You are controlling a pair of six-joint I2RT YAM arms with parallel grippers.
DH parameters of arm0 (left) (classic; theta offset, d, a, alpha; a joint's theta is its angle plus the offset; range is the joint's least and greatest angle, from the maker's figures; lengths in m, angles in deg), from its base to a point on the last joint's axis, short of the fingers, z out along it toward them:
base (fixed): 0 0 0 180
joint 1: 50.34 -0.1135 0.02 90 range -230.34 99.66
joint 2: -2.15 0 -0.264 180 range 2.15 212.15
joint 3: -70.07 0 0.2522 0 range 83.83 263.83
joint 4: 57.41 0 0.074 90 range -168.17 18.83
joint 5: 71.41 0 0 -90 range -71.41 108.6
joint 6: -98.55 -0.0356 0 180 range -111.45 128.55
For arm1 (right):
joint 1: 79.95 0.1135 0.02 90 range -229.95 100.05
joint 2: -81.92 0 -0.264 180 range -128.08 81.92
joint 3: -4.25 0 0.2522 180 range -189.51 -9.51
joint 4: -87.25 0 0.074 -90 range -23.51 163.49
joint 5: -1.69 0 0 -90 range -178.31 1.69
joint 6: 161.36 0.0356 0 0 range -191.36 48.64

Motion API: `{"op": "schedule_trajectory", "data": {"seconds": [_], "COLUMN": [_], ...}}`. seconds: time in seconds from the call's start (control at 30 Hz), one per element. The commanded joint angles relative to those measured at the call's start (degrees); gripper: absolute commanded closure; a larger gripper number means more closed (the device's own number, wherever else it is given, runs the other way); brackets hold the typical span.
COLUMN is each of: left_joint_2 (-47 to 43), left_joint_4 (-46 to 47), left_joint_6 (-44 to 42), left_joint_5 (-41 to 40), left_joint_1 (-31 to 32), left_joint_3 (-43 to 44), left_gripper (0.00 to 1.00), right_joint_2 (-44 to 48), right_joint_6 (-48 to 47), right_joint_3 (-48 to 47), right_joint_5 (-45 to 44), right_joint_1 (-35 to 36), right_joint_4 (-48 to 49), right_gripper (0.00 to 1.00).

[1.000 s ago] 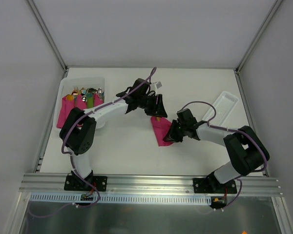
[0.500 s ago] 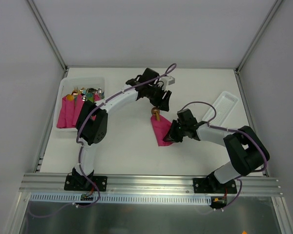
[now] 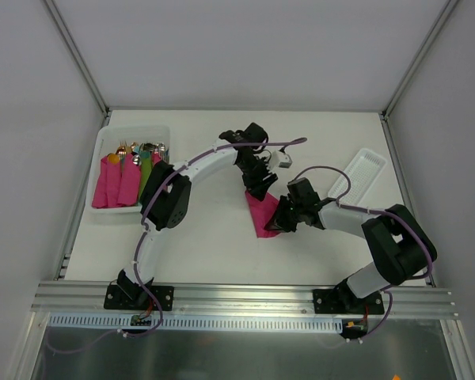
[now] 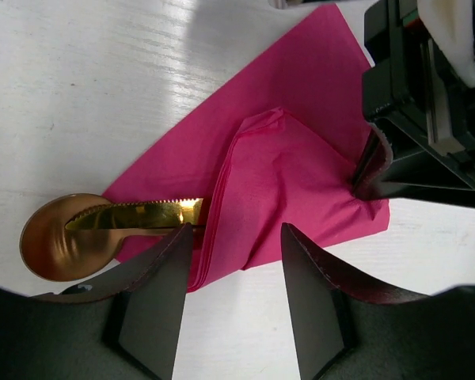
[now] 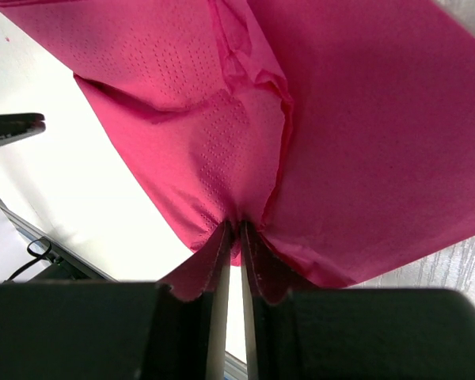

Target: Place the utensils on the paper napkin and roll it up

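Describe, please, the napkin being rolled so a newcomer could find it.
Centre of the white table: the magenta-pink paper napkin lies partly folded, a gold-copper spoon poking out. Unlike the pink bundles in the left clear bin, it lies unrolled.

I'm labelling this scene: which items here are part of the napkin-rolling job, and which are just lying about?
In the job: pink paper napkin; gold spoon and gold knife tucked under its fold; right gripper pinching the napkin's edge; left gripper open above it.

Lying about: plastic bin of rolled bundles; white tray.
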Motion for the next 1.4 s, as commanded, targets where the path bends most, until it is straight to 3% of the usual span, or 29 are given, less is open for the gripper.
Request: {"op": "schedule_trajectory", "data": {"seconds": [0.0, 0.6, 0.97, 1.23, 1.37], "left_joint_2": [0.62, 3.79, 4.05, 5.28, 5.90], "left_joint_4": [-3.19, -3.54, -3.63, -3.63, -3.63], "left_joint_6": [-6.21, -9.11, -9.03, -8.32, -7.53], "left_joint_5": [0.20, -1.82, 0.91, 1.08, 1.78], "left_joint_1": [0.13, 1.18, 1.53, 1.62, 1.62], "left_joint_3": [2.57, 4.77, 4.68, 5.99, 7.40], "left_gripper": [0.51, 0.60, 0.78, 1.00, 1.00], "right_joint_2": [-1.47, -1.73, -1.90, -1.99, -2.25], "right_joint_6": [-2.26, -2.79, -3.06, -3.14, -3.23], "right_joint_3": [2.67, 2.94, 3.11, 3.37, 3.29], "right_joint_5": [-4.14, -3.96, -3.88, -3.79, -3.70], "right_joint_1": [0.07, 0.07, 0.07, 0.07, 0.16], "right_joint_4": [-6.34, -6.51, -6.51, -6.69, -6.69], "right_gripper": [0.88, 0.89, 0.90, 0.91, 0.91]}}
